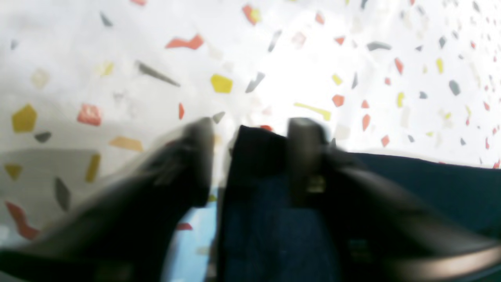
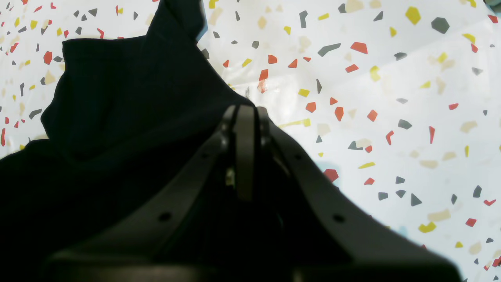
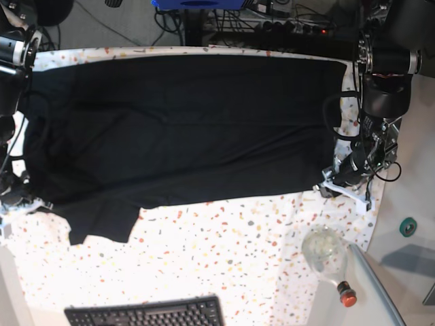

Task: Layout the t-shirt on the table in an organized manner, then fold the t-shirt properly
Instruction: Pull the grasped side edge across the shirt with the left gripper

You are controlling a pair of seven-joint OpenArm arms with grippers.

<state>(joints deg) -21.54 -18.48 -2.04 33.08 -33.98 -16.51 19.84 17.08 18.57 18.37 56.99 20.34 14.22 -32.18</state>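
Note:
The black t-shirt [image 3: 183, 122] lies spread wide across the speckled table [image 3: 238, 258], with one sleeve hanging toward the front left. In the base view my left gripper [image 3: 340, 178] is at the shirt's right-hand corner. In the blurred left wrist view its jaws [image 1: 254, 129] stand a little apart around a raised fold of t-shirt [image 1: 430, 184], and a sliver of light shows beside the left finger. My right gripper [image 3: 17, 197] is at the shirt's left edge. Up close, the right gripper [image 2: 246, 111] is shut on the t-shirt [image 2: 117, 98], which tents up to its tips.
A black keyboard [image 3: 146, 316] lies at the front edge. A clear bottle [image 3: 326, 255] with a red cap rests on its side at the front right. A green tape roll [image 3: 408, 226] sits off the table to the right. Cables and gear run along the back.

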